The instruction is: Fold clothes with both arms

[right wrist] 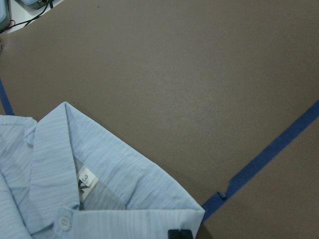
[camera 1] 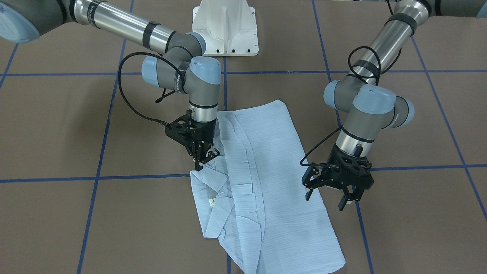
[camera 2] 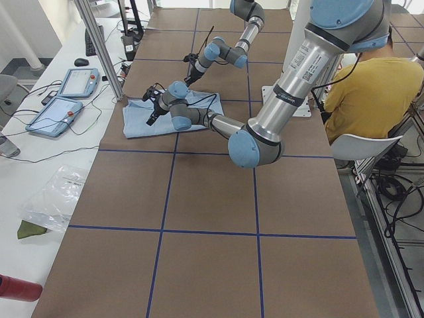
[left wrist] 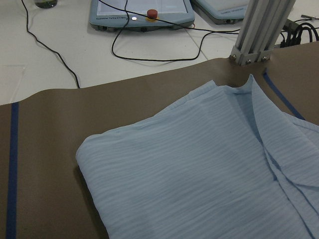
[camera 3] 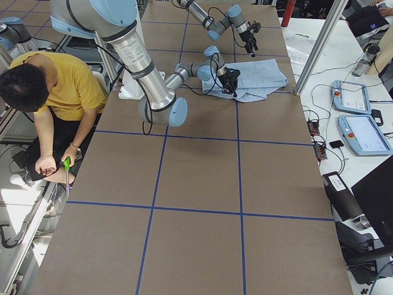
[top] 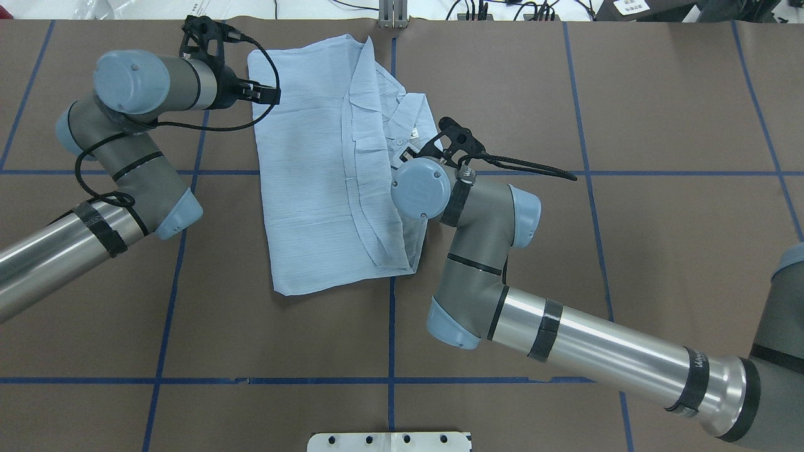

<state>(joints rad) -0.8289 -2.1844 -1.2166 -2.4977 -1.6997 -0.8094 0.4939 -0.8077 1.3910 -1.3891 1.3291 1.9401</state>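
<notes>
The shirt point(camera 1: 266, 182) is pale blue with fine faint stripes; its neck label point(camera 1: 212, 201), near the black right gripper point(camera 1: 203, 158), is white. The table point(camera 1: 57, 129) is brown with blue lines point(camera 1: 133, 177).

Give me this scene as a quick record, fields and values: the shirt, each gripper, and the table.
shirt: pale blue, lying flat on the table, partly folded, collar and neck label showing
left gripper: open, over the shirt's side edge, holding nothing
right gripper: fingers together at the collar side; grip on cloth unclear
table: brown surface with blue tape lines
</notes>
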